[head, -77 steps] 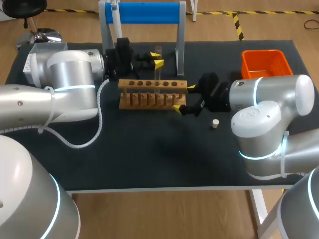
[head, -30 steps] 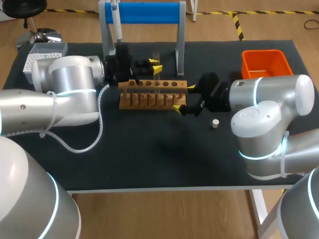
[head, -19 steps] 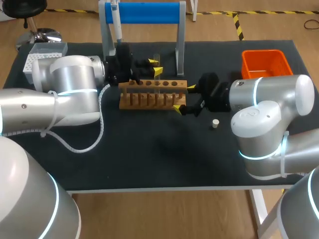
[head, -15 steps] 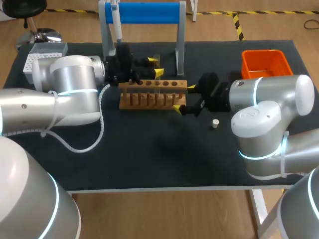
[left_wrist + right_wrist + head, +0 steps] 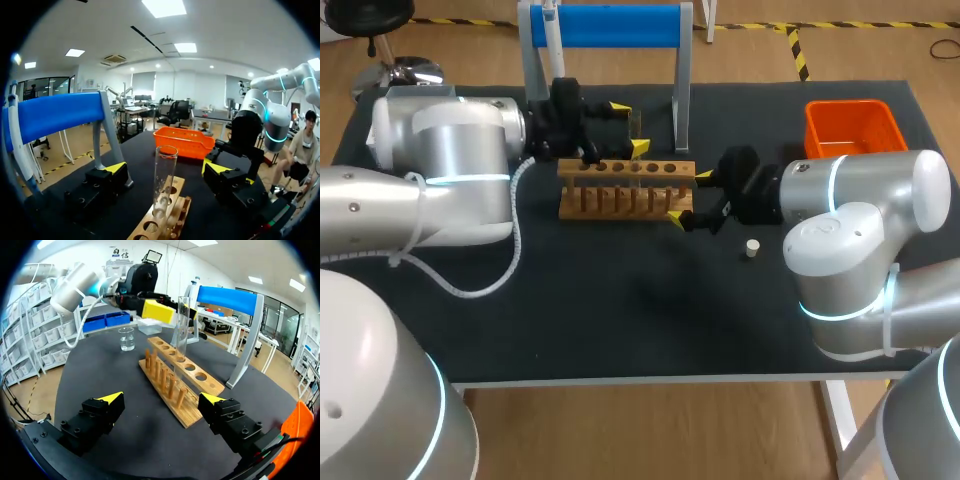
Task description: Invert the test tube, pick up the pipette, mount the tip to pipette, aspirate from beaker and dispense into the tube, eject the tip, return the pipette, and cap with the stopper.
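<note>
A clear test tube (image 5: 164, 185) stands upright, mouth up, in the wooden rack (image 5: 159, 227). My left gripper (image 5: 165, 168) is open, its yellow-tipped fingers (image 5: 115, 168) well clear of the tube on either side. The head view shows the same: left gripper (image 5: 629, 128) around the tube (image 5: 636, 128) above the rack (image 5: 625, 190). My right gripper (image 5: 690, 196) is open at the rack's right end; in its own view the right gripper (image 5: 161, 398) faces the rack (image 5: 180, 387) and tube (image 5: 182, 327). The pipette (image 5: 552, 40) hangs on the blue stand (image 5: 610, 25). A white stopper (image 5: 752, 247) lies on the mat.
An orange bin (image 5: 853, 125) sits at the back right. A glass beaker (image 5: 126, 338) and a tip box (image 5: 150, 326) stand beyond the rack's far end. The stand's grey legs (image 5: 682, 100) rise just behind the rack.
My left gripper has opened and let go of the test tube, which stays standing in the rack. The left arm has shifted slightly. The right arm has not moved.
</note>
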Available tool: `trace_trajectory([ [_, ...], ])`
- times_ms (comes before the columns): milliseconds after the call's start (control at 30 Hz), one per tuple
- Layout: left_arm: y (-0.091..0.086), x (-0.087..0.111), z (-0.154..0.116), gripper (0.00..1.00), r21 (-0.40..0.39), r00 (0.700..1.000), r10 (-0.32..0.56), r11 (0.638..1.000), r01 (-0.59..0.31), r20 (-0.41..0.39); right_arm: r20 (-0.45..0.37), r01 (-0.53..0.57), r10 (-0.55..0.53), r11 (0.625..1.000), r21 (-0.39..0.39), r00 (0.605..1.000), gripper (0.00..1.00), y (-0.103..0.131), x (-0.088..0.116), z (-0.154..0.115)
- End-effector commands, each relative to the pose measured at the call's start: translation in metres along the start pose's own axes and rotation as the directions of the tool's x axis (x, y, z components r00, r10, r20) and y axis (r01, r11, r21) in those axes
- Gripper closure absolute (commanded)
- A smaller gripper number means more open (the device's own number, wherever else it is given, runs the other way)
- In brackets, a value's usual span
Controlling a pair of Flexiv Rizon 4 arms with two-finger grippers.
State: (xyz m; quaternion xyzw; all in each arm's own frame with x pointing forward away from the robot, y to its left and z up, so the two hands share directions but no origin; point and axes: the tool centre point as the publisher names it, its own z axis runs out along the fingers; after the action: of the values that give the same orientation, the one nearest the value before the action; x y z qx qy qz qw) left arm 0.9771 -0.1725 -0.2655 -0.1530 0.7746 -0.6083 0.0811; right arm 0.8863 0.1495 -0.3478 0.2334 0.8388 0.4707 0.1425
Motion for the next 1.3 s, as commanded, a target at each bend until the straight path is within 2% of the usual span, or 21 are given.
trace_trajectory([
  [33,-0.014,0.005,-0.036,0.00,-0.090,1.000,0.007,0.996,-0.005,0.016,0.000,0.000,0.000,1.000,0.000,1.000,0.00,0.000,0.000,0.000],
  [233,-0.018,0.009,-0.096,0.00,-0.185,0.996,-0.049,0.981,0.061,0.069,0.000,0.000,0.000,1.000,0.000,1.000,0.00,0.000,0.000,0.000],
  [300,-0.018,0.014,-0.115,0.00,-0.241,0.995,-0.059,0.967,0.077,0.080,0.000,0.000,0.000,1.000,0.000,1.000,0.00,0.000,0.000,0.000],
  [1067,-0.018,0.014,-0.115,0.00,-0.241,0.995,-0.059,0.967,0.077,0.080,0.000,0.000,0.000,1.000,0.000,1.000,0.00,0.000,0.000,0.000],
  [1300,0.001,-0.017,-0.164,0.00,-0.257,0.960,-0.093,0.952,0.163,0.264,0.000,0.000,0.000,1.000,0.000,1.000,0.00,0.000,0.000,0.000],
])
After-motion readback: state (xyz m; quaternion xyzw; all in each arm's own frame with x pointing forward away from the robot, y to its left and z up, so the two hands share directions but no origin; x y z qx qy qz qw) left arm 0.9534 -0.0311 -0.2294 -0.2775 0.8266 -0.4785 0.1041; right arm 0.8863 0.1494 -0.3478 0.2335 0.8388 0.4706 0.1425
